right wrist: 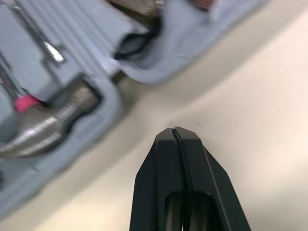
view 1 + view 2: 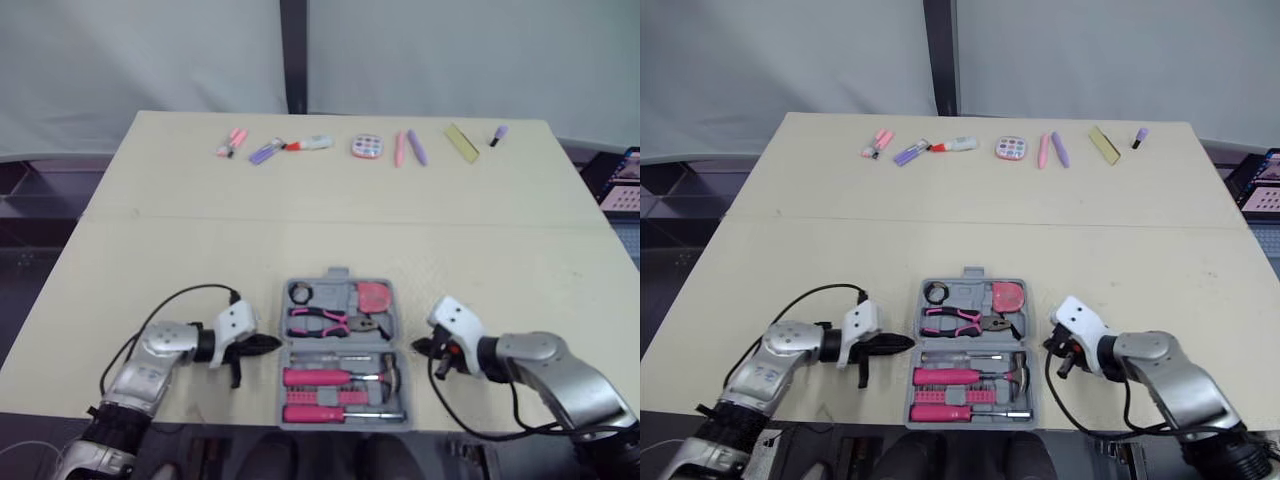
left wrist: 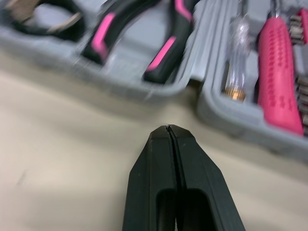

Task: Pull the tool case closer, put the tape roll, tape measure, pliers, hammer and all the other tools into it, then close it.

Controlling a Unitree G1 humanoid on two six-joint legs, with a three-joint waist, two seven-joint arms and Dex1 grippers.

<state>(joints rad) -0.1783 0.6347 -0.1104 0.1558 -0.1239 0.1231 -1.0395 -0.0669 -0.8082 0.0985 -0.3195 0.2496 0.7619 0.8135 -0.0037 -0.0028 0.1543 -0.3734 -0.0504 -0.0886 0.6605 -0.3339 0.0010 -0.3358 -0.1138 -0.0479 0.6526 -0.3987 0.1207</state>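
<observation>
Flanking the open grey plastic tool case [image 2: 337,275]: left end effector [image 2: 265,344] and right end effector [image 2: 420,348], both pinched together, empty | pink-handled tools [image 2: 320,377] seated inside case | apparently remaining: closing case.

No readable text or labels anywhere.

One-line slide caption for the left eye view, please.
Open grey tool case holding pink-handled tools lies on the table between the robot's shut left gripper and shut right gripper.
</observation>
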